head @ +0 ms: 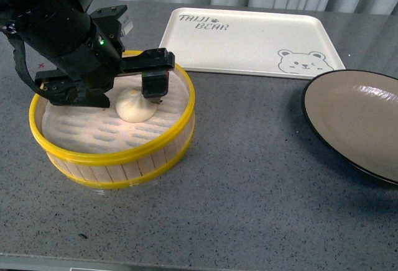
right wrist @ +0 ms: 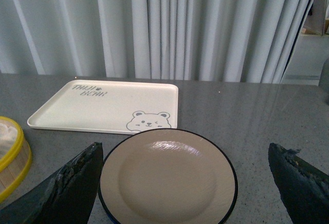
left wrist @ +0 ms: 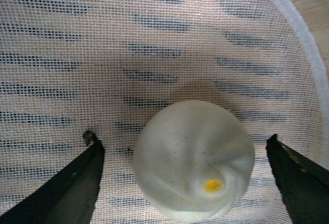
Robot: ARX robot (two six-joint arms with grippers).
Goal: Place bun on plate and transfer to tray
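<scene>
**Two steps remain, neither one begun**

We judge the task to be at its very start. The small cream-white steamed bun (head: 135, 107) with the pleated top lies on the white mesh liner (left wrist: 154, 39) inside the yellow-rimmed round bamboo steamer basket (head: 112, 153), not on the round tan-brown plate with the black rim (head: 357, 119). That plate rests bare on the grey speckled surface (head: 249, 178), just beside the flat rectangular cream-white tray with the bear-face drawing (head: 249, 38), and the tray carries nothing. So both the lift of the bun onto the plate and the carrying of the plate to the tray are left to do.

Our left pincer (left wrist: 181, 137) is down inside the basket, spread wide and grasping nothing. In the left wrist view the bun (left wrist: 194, 160) lies between its two dark fingers (left wrist: 77, 183), with mesh showing on either side, so neither finger touches it. The bun sits a little nearer one finger than the other.

Our right pincer (right wrist: 185, 149) is likewise spread and empty, with the plate (right wrist: 167, 180) between its fingers and below them in its wrist view and the tray (right wrist: 97, 108) beyond.
</scene>
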